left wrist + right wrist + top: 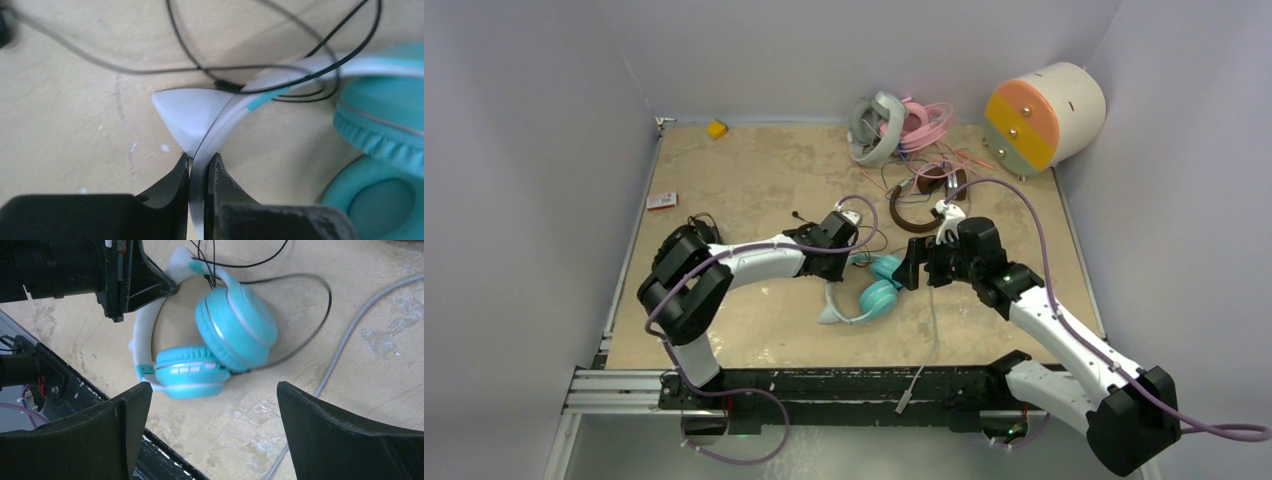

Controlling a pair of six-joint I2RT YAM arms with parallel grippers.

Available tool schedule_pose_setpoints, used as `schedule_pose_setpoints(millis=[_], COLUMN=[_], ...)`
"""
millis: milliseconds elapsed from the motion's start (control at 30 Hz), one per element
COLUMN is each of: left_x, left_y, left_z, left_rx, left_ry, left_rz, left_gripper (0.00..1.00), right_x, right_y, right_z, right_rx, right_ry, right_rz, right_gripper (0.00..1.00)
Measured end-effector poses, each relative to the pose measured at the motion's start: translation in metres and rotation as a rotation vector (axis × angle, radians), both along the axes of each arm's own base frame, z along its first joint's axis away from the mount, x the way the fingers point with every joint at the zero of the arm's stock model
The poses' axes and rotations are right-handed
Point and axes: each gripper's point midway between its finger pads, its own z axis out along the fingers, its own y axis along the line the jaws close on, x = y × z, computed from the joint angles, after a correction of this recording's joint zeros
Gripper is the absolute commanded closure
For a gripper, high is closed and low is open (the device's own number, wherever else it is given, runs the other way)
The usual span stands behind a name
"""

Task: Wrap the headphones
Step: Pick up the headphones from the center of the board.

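L end effector (199,162) tight on smooth headphones (385,130) band; R end effector (212,390) agape

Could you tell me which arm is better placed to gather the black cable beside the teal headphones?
The right, probably. The right gripper hovers over the teal headphones with jaws open and empty, the black cable beside them. The left gripper is shut on the white headband, so it is occupied.
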Motion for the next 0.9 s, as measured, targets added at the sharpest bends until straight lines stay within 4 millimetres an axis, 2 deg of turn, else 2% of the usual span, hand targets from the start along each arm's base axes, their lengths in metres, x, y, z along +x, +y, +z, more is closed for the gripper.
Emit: schedule_pose_setpoints(millis=[100,200,400,500,733,900], left_x=[-0.005,-0.012,-0.034,-0.043,-0.06,-0.078], left_y=[0.015,0.03,0.049,0.054,0.074,0.073], left_z=[0.006,0.023,0.077,0.105,0.159,0.183], left_rx=[0.059,0.121,0.177,0.166,0.127,0.037], left_ry=[-0.021,-0.059,-0.132,-0.162,-0.228,-0.251], left_rz=[0.039,0.06,0.05,0.04,-0.016,-0.125], left_gripper=[1.0,1.0,1.0,1.0,1.0,1.0], right_x=[0.0,0.0,0.006,0.008,0.017,0.021], right_y=[0.0,0.0,0.001,0.003,0.013,0.018], right_z=[0.004,0.015,0.067,0.087,0.102,0.109], right_rx=[-0.004,-0.001,0.04,0.064,0.083,0.098], right_ry=[-0.004,-0.018,-0.153,-0.213,-0.246,-0.272], right_rz=[0.006,0.011,0.02,0.031,0.074,0.088], right_gripper=[0.02,0.01,0.01,0.01,0.03,0.04])
